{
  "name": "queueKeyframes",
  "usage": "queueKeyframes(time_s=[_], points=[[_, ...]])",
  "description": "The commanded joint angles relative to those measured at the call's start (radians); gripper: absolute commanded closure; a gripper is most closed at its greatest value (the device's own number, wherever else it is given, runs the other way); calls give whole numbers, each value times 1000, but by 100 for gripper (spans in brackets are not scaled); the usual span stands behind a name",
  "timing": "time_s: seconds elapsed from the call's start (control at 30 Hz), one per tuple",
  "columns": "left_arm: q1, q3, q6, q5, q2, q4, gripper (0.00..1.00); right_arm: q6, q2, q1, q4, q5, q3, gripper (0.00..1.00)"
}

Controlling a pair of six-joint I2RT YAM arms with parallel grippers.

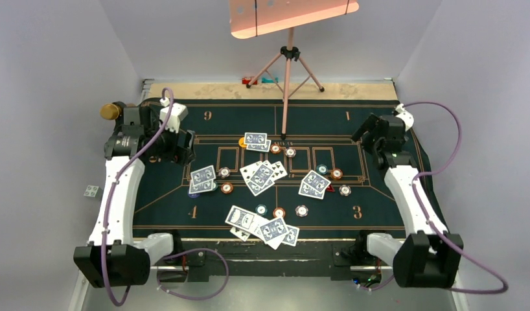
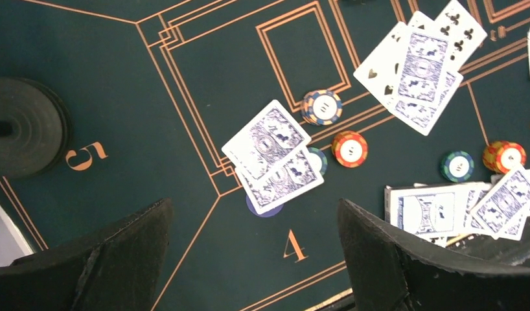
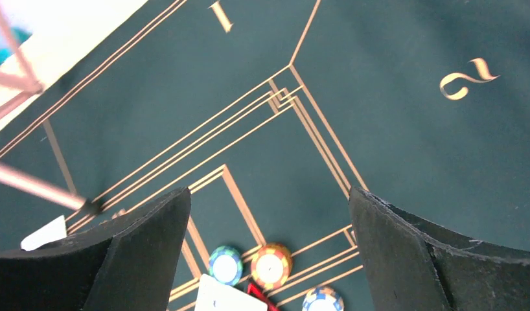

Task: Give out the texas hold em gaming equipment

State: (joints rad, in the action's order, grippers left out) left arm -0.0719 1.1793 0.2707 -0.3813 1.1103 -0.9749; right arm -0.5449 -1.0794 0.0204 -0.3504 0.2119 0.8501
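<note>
Playing cards (image 1: 262, 175) with blue patterned backs and white borders are spread over a dark green, gold-lined felt mat (image 1: 327, 223). They lie in five loose groups. One pair (image 1: 203, 177) is set toward the left, and another pair (image 1: 256, 140) lies at the far middle. A fan lies at the centre, a third pair (image 1: 314, 183) toward the right, and a wider spread (image 1: 262, 227) at the near edge.

In the left wrist view, a few cards of the central fan (image 2: 418, 71) are seen face up, showing spades and clubs. Small round chips are scattered among the groups. A teal chip (image 1: 261, 210), an orange-brown chip (image 1: 279, 212) and a white chip (image 1: 302, 210) sit in a row just beyond the near spread. A blue disc (image 2: 262, 208) is partly covered by the left pair. A red triangular marker (image 3: 257, 291) is seen touching the right-hand edge of the right pair, just beside a teal and an orange chip.

The left gripper (image 2: 254, 210) is held above the left part of the mat, beyond the printed 4. Its jaws are spread wide and nothing is held between them. The right gripper (image 3: 269, 194) is held above bare felt at the right of the mat. Its jaws are likewise wide apart and nothing is gripped. A tripod (image 1: 287, 71) is planted at the far edge, one foot resting on the felt.
</note>
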Motion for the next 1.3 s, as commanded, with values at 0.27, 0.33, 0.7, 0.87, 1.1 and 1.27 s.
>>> queueKeyframes(time_s=[0.27,0.33,0.7,0.87,1.1,1.27], points=[[-9,-33,-128,139,90,219,0,186,-60,7,511,374,-143,6],[-9,-64,-136,139,87,257,0,217,-47,7,601,390,-209,6],[-9,-388,-186,156,-16,732,0,361,-73,6,1179,271,-485,5],[-7,-488,-204,156,-14,928,0,393,-137,6,1310,213,-509,4],[-6,-591,-220,147,9,1234,0,428,-218,-1,1490,165,-568,4],[-4,-712,-224,95,29,1467,0,468,-263,-13,1576,124,-596,3]])
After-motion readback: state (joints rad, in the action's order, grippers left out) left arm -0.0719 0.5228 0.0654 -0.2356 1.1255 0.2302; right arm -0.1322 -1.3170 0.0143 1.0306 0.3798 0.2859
